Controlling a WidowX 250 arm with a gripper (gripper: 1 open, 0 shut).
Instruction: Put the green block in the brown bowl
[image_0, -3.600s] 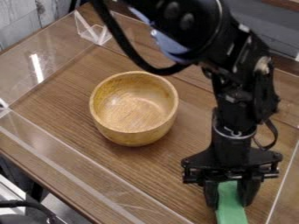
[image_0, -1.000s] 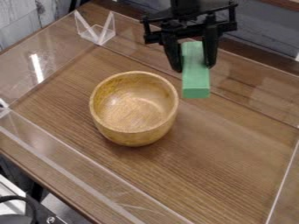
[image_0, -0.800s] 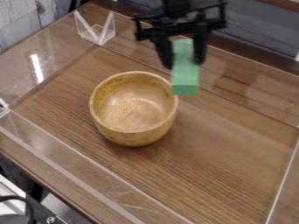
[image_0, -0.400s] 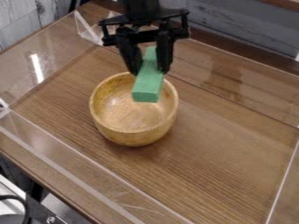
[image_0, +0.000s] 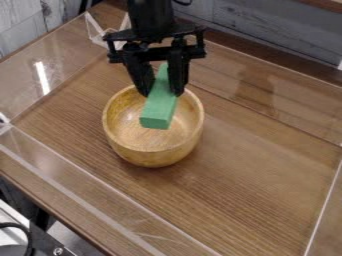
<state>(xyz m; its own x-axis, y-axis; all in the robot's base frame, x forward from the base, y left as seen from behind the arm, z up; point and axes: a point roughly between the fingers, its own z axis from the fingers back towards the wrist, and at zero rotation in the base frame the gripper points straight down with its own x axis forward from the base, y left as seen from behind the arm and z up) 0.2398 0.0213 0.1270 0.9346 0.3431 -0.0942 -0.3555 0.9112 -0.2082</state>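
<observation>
The green block (image_0: 160, 102) hangs tilted over the brown bowl (image_0: 134, 148), its lower end still above the bowl's hollow. How far that end is from the bottom I cannot tell. My gripper (image_0: 159, 72) points down from above the bowl's far rim and is shut on the block's upper end, one black finger on each side of it. The bowl is round, light tan wood, standing on the wooden tabletop left of centre.
Clear acrylic walls fence the tabletop (image_0: 254, 170). A clear angled stand (image_0: 100, 30) sits at the back left. The near table edge runs along the bottom left.
The gripper has carried the green block left and toward the camera, from beside the bowl's far right to over it, and lowered it toward the bowl.
</observation>
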